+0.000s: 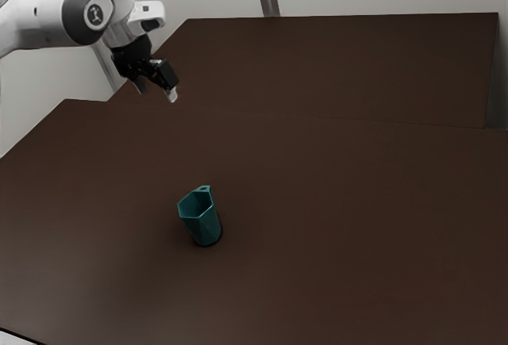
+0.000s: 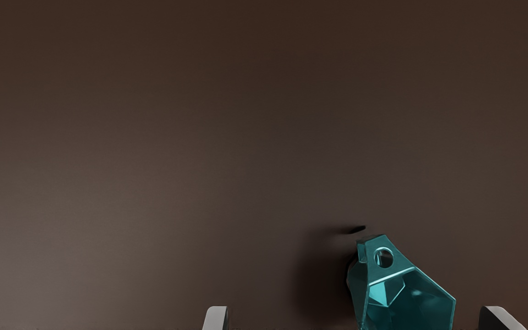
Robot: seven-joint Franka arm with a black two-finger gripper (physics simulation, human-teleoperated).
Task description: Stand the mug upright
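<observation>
"What's nearest the camera?"

"The brown surface (image 1: 333, 226), and it's the largest thing too. It runs out on every side of the mug (image 1: 202, 216)."

"And the arm (image 1: 87, 12)?"

"Beyond the mug, coming in from the exterior view's upper left."

"The tool (image 1: 156, 92)?"

"Above the surface, well apart from the mug, toward the exterior view's left and farther from the camera. Its fingers (image 2: 216, 319) are wide apart, with nothing held."

"How does the mug lie?"

"It stands on its base on the surface, mouth up. That's upright, as the task wants."

"How would it handle?"

"Stiff and fairly light, I'd guess; hard plastic or glazed, I can't tell which. The walls look smooth and could slip, and if it's glazed, it could chip."

"Where would you take hold, if it had to be held?"

"Across two opposite flat sides, just under the rim, with the pads square to them. A grip on a corner might twist it."

"Not by the handle (image 2: 378, 241)?"

"No. It juts from one side of the mug, with a round hole in it, and a pull there would probably tip the mug."
</observation>
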